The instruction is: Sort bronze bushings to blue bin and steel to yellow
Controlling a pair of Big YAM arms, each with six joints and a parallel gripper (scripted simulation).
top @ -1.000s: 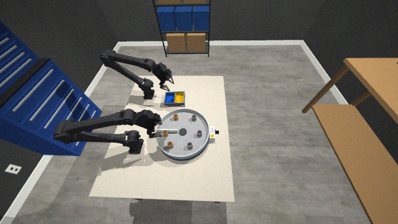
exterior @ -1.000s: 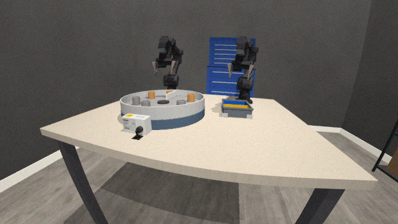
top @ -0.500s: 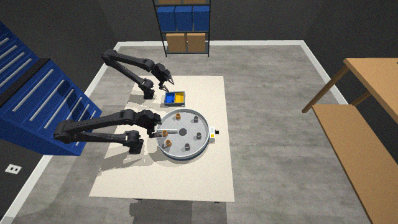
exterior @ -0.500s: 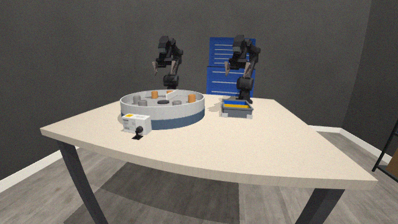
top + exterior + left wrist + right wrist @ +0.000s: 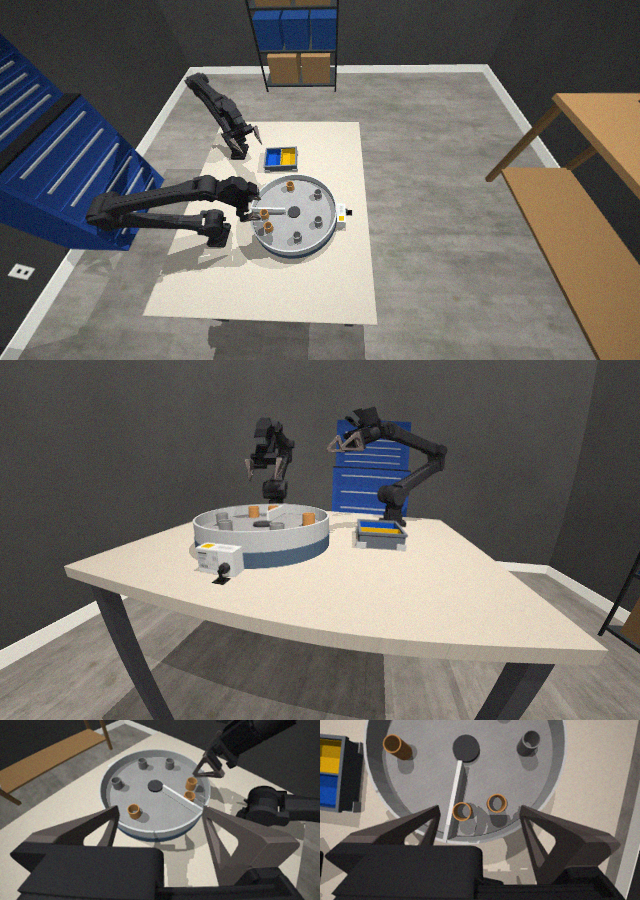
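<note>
Dark walls (image 5: pixel 410 30) (image 5: pixel 150 410) (image 5: pixel 181 728) back the table (image 5: pixel 310 290) (image 5: pixel 400 600) (image 5: pixel 20 828) (image 5: pixel 597 768). The right pincer (image 5: pixel 258 207) (image 5: pixel 262 477) (image 5: pixel 198 765) (image 5: pixel 479 809), nearer the work, gapes wide and holds nothing above the turntable (image 5: pixel 295 248) (image 5: pixel 260 542) (image 5: pixel 154 832) (image 5: pixel 371 772). Below it a bronze bushing (image 5: pixel 264 214) (image 5: pixel 272 508) (image 5: pixel 190 796) (image 5: pixel 462 812) stands upright beside the divider (image 5: pixel 272 210) (image 5: pixel 276 512) (image 5: pixel 181 796) (image 5: pixel 453 800). The left pincer (image 5: pixel 250 147) (image 5: pixel 333 451) (image 5: pixel 160 810), also wide, hangs nearer the blue bin (image 5: pixel 273 156) (image 5: pixel 377 524) (image 5: pixel 328 791).
</note>
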